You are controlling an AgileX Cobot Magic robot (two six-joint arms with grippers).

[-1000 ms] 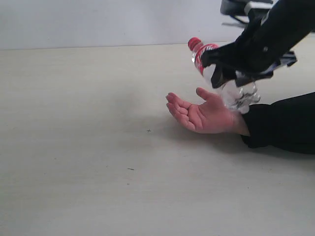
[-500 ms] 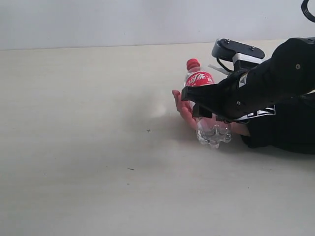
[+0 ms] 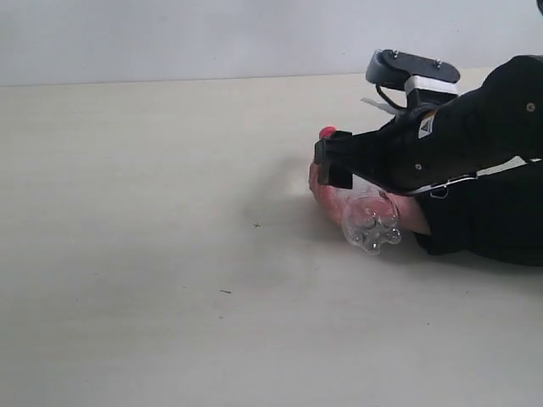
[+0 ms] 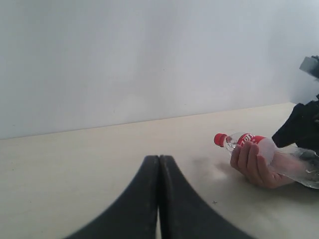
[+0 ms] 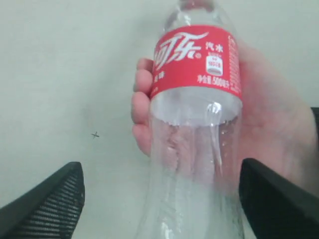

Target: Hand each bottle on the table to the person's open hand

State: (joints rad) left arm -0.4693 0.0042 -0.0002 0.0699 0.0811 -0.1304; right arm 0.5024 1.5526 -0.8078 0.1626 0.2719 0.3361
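Note:
A clear bottle with a red label and red cap (image 3: 371,225) lies in the person's curled hand (image 3: 323,196), which rests palm up on the table (image 3: 153,254). My right gripper (image 3: 339,170) hovers just over it, open. In the right wrist view the bottle (image 5: 197,99) lies on the hand (image 5: 269,124), and the fingers (image 5: 50,204) stand wide apart on either side without touching it. In the left wrist view my left gripper (image 4: 159,164) is shut and empty, well away from the bottle (image 4: 249,142) and the hand (image 4: 254,167). No other bottle is in view.
The person's black sleeve (image 3: 484,220) lies along the table at the right, under my right arm. A plain pale wall (image 3: 170,34) stands behind the table's far edge. A few tiny dark specks (image 3: 256,225) mark the surface.
My right gripper came down and to the left with the bottle, laid it in the palm, and has opened off it. The person's fingers now curl around the bottle.

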